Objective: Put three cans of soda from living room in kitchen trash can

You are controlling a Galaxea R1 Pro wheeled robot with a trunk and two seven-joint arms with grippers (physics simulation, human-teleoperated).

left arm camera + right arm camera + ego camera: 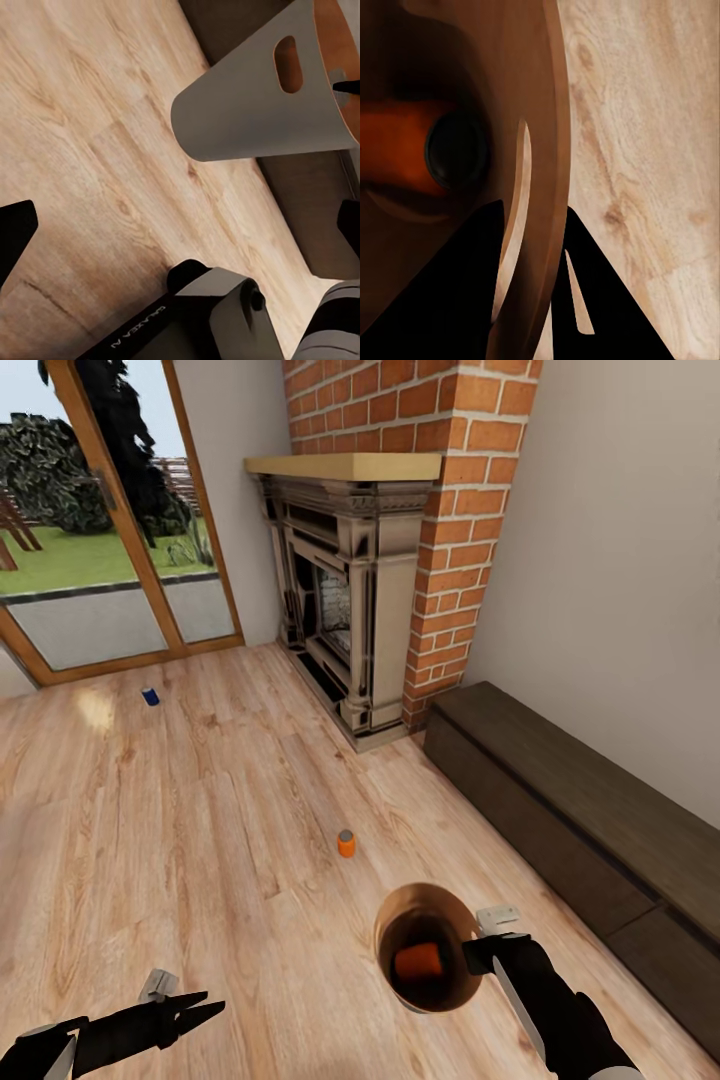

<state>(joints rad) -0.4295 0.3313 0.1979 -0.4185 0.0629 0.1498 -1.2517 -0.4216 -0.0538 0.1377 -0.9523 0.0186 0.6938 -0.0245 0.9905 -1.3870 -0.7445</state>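
The trash can (398, 920) hangs low over the wood floor, pale grey outside (255, 97) and glossy brown inside. My right gripper (478, 952) is shut on its rim, and in the right wrist view the bin wall (551, 150) sits between the two black fingers (600, 300). One orange soda can (418, 962) lies inside the bin (401, 150). A second orange can (346, 844) stands on the floor just beyond the bin. The dark blue can (150, 696) is far off near the glass door. My left gripper (200, 1005) is open and empty, low at the left.
A brick fireplace (350, 600) with a wooden mantel stands ahead. A long dark low cabinet (580, 810) runs along the right wall. Glass patio doors (100, 540) with a wood frame are at the far left. The robot's base (210, 315) shows beneath the left arm.
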